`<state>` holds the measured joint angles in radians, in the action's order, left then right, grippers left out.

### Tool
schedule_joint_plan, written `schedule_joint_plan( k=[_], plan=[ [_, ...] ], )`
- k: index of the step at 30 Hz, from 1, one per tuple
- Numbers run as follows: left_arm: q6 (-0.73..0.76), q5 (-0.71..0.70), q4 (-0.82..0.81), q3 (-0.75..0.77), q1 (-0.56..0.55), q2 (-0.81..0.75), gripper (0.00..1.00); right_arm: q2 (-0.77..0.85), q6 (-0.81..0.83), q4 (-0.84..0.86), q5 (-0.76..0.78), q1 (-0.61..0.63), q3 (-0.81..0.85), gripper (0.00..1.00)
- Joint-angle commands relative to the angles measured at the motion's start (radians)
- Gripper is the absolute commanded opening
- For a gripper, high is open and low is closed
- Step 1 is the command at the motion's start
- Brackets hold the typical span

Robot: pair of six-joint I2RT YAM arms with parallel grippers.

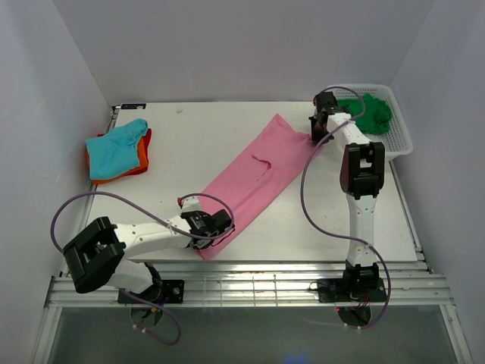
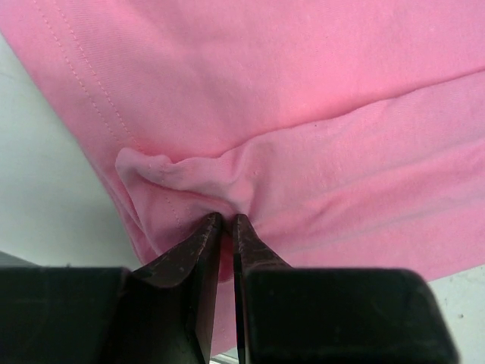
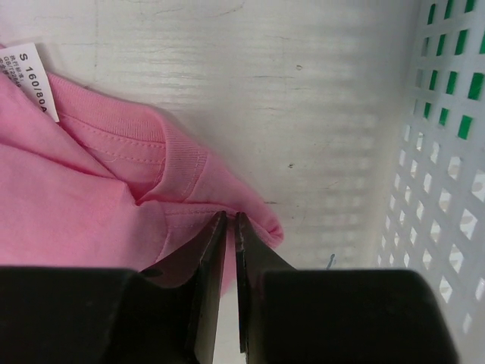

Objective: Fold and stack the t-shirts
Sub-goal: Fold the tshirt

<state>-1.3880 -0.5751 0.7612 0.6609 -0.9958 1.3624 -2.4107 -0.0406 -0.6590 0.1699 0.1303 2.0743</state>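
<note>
A pink t-shirt [image 1: 254, 176] lies folded into a long strip, running diagonally across the table from near-centre to far right. My left gripper [image 1: 214, 230] is shut on its near end, where the cloth [image 2: 250, 136] bunches up between the fingertips. My right gripper [image 1: 317, 130] is shut on the far end by the collar [image 3: 178, 155], pinching the pink t-shirt's shoulder edge [image 3: 114, 220]. A teal t-shirt [image 1: 114, 149] lies folded on an orange one [image 1: 141, 157] at the far left. A green t-shirt [image 1: 369, 111] sits crumpled in the basket.
A white mesh basket [image 1: 398, 141] stands at the far right corner, close beside my right gripper; its wall [image 3: 443, 189] fills the right of the right wrist view. White walls enclose the table on three sides.
</note>
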Motion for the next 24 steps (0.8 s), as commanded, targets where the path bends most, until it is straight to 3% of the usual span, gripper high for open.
schedule_joint_plan(
  k=[1,14,24],
  plan=[
    [-0.137,0.073,0.109,-0.011,-0.061,0.009,0.23,-0.016,0.016,0.036,-0.030,-0.009,0.044,0.16],
    [-0.282,0.046,0.269,0.275,-0.340,0.303,0.23,-0.028,0.036,0.071,-0.046,-0.012,0.130,0.19],
    [-0.246,-0.116,0.325,0.491,-0.388,0.322,0.24,0.028,0.031,0.182,-0.201,-0.018,0.098,0.22]
  ],
)
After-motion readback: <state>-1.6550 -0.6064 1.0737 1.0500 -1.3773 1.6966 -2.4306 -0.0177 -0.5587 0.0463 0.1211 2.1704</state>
